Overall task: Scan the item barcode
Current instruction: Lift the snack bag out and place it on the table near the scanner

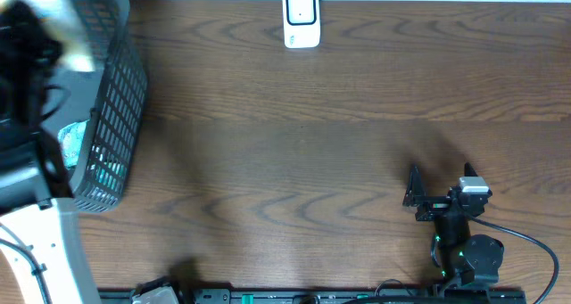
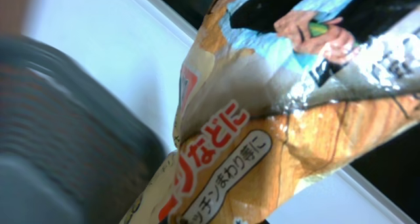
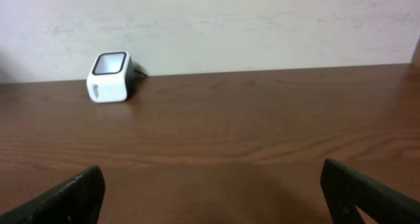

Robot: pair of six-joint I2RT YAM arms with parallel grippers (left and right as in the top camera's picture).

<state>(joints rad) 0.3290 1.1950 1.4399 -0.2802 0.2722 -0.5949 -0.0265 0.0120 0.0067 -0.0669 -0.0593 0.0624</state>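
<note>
The item, an orange and cream packet (image 2: 275, 119) with red Japanese lettering, fills the left wrist view. No barcode shows on the side I see. From overhead it is a pale blur (image 1: 70, 23) above the basket, at my left gripper (image 1: 31, 36), which is shut on it. The fingers themselves are hidden in the wrist view. The white scanner (image 1: 302, 19) stands at the table's far edge, also visible in the right wrist view as a scanner (image 3: 109, 77) left of centre. My right gripper (image 1: 440, 184) rests low over the table at the front right, open and holding nothing (image 3: 216, 198).
A dark grey mesh basket (image 1: 111, 117) stands at the table's left end and shows as a grey blur (image 2: 52, 152) in the left wrist view. A teal package (image 1: 76, 142) lies inside it. A wall runs behind the scanner.
</note>
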